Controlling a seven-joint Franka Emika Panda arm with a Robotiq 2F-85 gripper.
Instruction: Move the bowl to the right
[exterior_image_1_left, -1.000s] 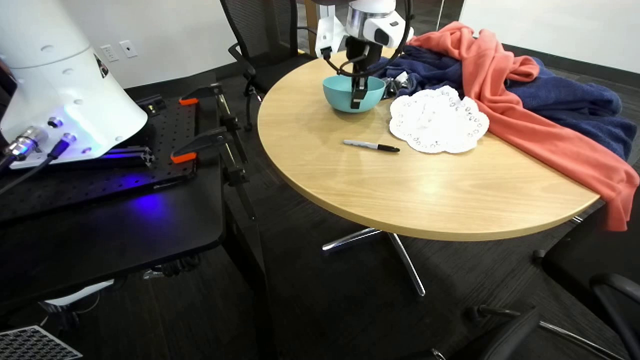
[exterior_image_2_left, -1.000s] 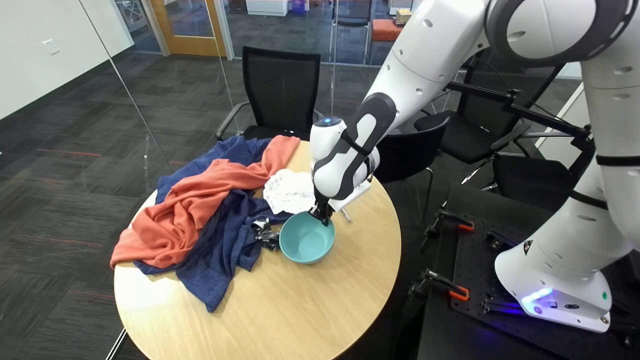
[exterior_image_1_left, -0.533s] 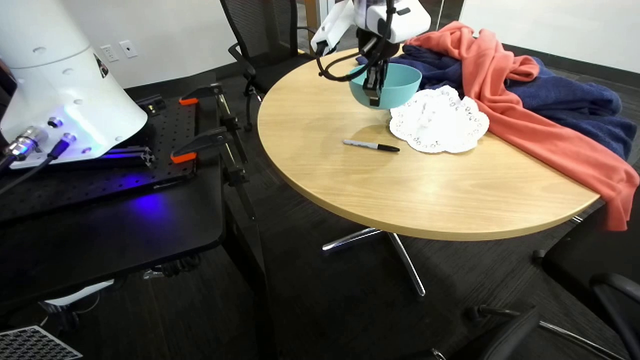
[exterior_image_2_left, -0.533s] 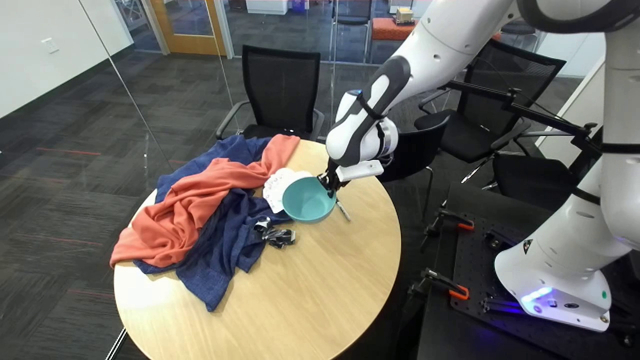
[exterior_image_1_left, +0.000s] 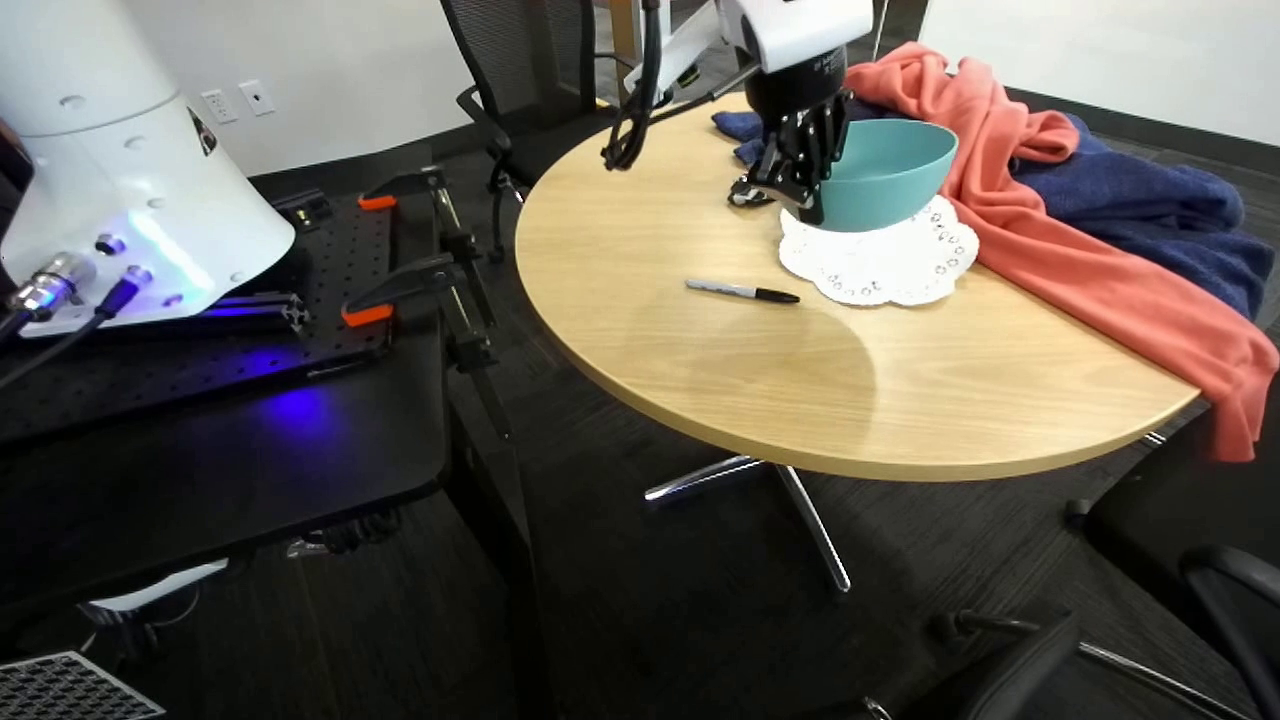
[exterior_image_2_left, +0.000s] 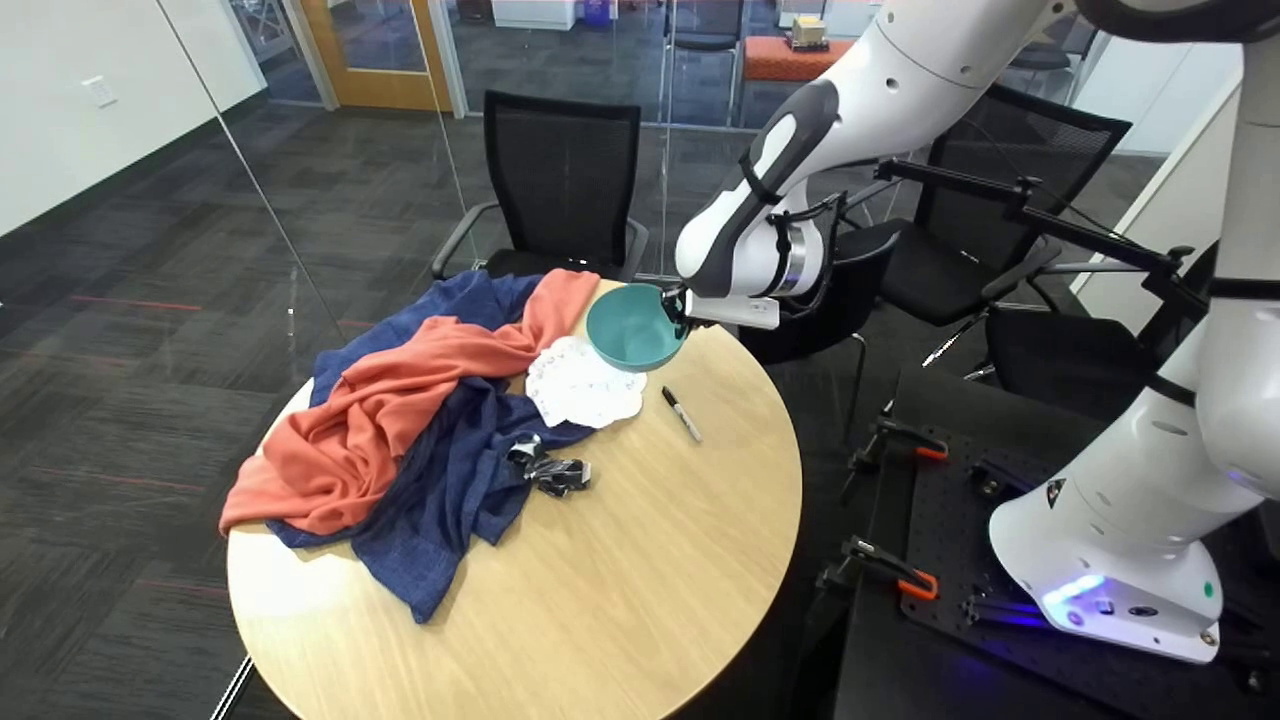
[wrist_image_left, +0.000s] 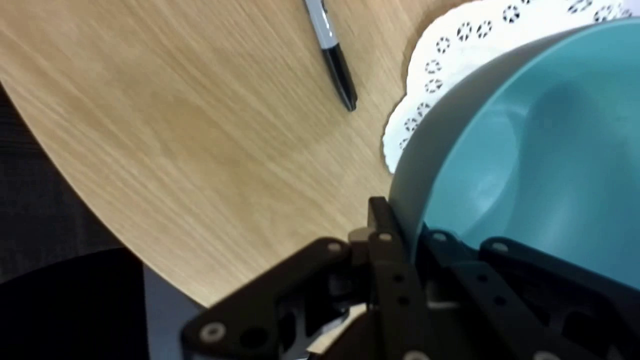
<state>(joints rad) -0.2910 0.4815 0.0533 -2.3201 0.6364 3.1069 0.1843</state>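
Moved: teal bowl (exterior_image_1_left: 890, 190), farther right in an exterior view, raised at upper right of centre; gripper (wrist_image_left: 404, 217) clamps its rim; marker (exterior_image_1_left: 742, 291) lies lower left.

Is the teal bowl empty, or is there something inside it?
Empty: the teal bowl, seen from above in an exterior view, shows only bare inner surface.
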